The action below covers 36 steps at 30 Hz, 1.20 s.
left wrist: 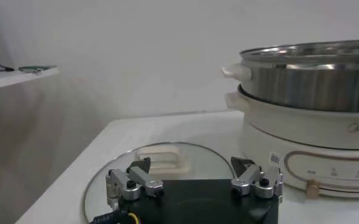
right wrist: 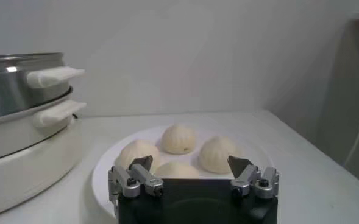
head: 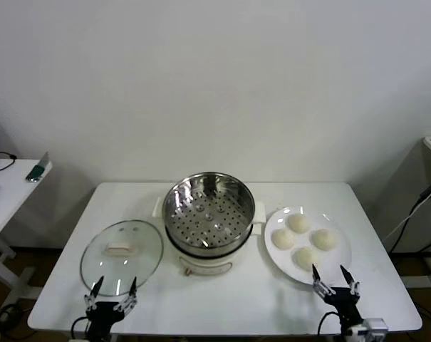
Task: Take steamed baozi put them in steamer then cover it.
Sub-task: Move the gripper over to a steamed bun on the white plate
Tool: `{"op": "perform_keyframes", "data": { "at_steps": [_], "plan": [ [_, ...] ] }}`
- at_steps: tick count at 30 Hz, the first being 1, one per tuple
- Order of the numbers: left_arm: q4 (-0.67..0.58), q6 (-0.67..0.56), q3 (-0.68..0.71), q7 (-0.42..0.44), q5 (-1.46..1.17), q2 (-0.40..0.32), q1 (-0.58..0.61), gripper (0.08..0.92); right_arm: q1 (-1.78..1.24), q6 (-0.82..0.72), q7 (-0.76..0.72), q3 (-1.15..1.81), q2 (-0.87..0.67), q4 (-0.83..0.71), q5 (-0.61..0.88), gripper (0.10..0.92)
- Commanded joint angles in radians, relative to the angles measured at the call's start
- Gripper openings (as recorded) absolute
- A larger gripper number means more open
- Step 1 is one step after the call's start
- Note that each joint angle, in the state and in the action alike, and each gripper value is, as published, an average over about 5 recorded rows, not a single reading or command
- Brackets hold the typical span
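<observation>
No bun is yet taken: four steamed baozi (head: 304, 240) are seen on the plate (head: 276, 255) beside the empty steamer (head: 208, 211). Right tool (head: 335, 280) and left tool (head: 112, 292) are spread, empty. A descent onto one bun is judged next.

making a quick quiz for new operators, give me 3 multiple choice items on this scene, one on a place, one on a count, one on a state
1. Where does the glass lid lie?
A. on the steamer
B. flat on the table, on the robot's left of the steamer
C. on the plate

2. How many baozi are on the white plate?
A. two
B. four
C. six

3. What is the state of the steamer basket?
A. uncovered and empty
B. covered
C. holding two buns

Answers:
1. B, the head view shows the lid on the tabletop beside the steamer, near the left gripper.
2. B, four buns can be counted on the plate in front of the right gripper.
3. A, its perforated floor is bare and no lid is on it.
</observation>
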Motion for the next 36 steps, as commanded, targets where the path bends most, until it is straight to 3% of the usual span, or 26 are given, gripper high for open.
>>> {"op": "perform_keyframes", "data": {
  "at_steps": [1, 9, 17, 22, 26, 36],
  "plan": [
    [0.003, -0.008, 0.005, -0.004, 0.001, 0.003, 0.000, 0.823, 0.268, -0.284, -0.021, -0.008, -0.183, 0.002, -0.047, 0.823],
    [0.009, -0.018, 0.009, -0.013, 0.000, 0.006, -0.005, 0.823, 0.634, -0.355, -0.319, -0.267, -0.515, -0.184, -0.188, 0.823],
    [0.012, -0.018, 0.013, -0.012, 0.001, 0.008, -0.013, 0.823, 1.257, -0.142, -0.810, -0.974, -0.757, -0.451, -0.413, 0.823],
    [0.014, -0.020, 0.014, -0.012, 0.004, 0.005, -0.012, 0.823, 1.749, 0.034, -1.067, -1.509, -0.720, -0.628, -0.460, 0.823],
    [0.017, -0.024, 0.017, -0.012, 0.006, 0.003, -0.010, 0.823, 1.979, 0.078, -1.185, -1.764, -0.641, -0.722, -0.399, 0.823],
    [0.024, -0.025, 0.025, -0.010, 0.009, 0.000, -0.017, 0.823, 1.963, -0.032, -1.168, -1.860, -0.410, -0.889, -0.243, 0.823]
  ]
}}
